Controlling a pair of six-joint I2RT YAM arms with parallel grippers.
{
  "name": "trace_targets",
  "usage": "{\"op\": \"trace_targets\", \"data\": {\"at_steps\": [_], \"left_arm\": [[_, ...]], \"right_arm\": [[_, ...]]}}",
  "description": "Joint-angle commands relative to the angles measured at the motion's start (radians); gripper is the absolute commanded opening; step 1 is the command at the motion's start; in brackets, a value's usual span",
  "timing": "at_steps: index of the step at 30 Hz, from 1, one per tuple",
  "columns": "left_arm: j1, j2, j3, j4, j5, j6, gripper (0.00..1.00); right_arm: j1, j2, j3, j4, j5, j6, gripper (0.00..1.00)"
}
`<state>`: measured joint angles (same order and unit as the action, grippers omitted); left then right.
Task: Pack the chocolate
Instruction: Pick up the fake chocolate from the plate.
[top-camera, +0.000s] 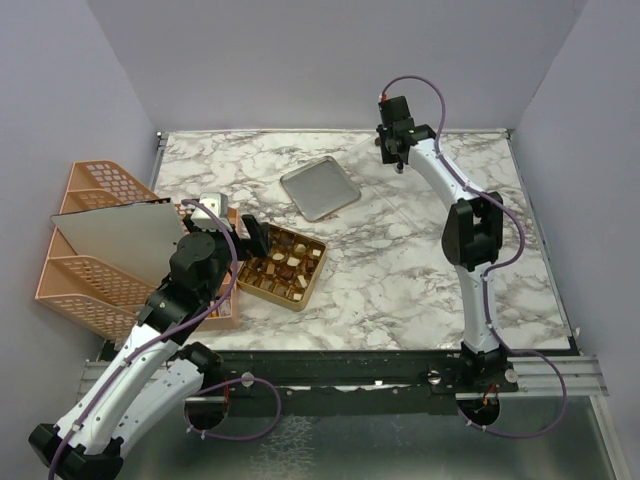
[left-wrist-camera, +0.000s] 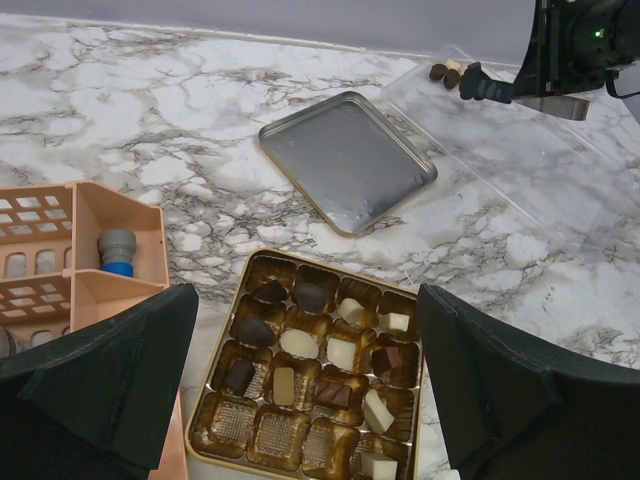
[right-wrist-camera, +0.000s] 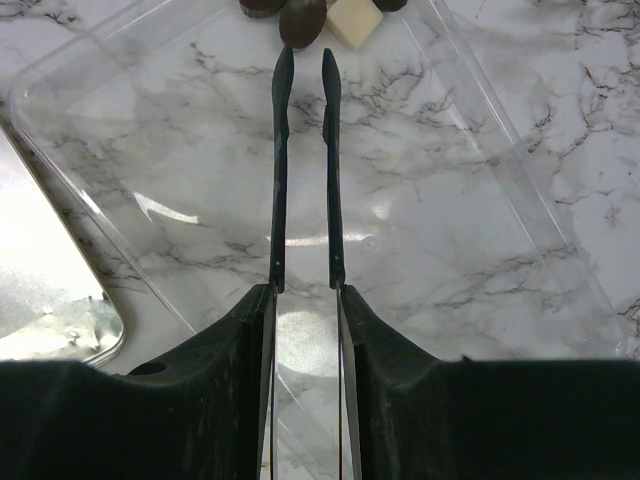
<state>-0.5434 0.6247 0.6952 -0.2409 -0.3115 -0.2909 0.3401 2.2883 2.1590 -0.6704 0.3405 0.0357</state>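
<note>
Bright, even light is falling from above on the marble table (top-camera: 400, 280), casting only soft, short shadows, while white glare is flaring on the clear tray (right-wrist-camera: 430, 180) and streaking the metal lid (left-wrist-camera: 348, 160).

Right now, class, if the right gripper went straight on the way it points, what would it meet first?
Probably the dark brown chocolate piece just ahead of the right gripper, in the clear plastic tray; depth is unclear.
</note>
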Motion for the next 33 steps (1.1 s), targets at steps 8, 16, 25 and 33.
{"op": "trace_targets", "data": {"at_steps": [8,16,25,33], "left_arm": [[-0.003,-0.006,-0.01,0.02,-0.042,0.019,0.99],[-0.003,-0.007,-0.011,0.022,-0.047,0.022,0.99],[-0.003,-0.007,-0.011,0.022,-0.051,0.023,0.99],[-0.003,-0.01,-0.011,0.022,-0.054,0.024,0.99]], "right_arm": [[-0.004,0.062,0.064,0.047,0.032,-0.022,0.34],[-0.004,0.107,0.102,0.055,0.04,-0.022,0.35],[-0.004,0.133,0.13,0.063,0.033,-0.016,0.36],[-0.011,0.189,0.196,0.061,0.039,-0.02,0.36]]}}
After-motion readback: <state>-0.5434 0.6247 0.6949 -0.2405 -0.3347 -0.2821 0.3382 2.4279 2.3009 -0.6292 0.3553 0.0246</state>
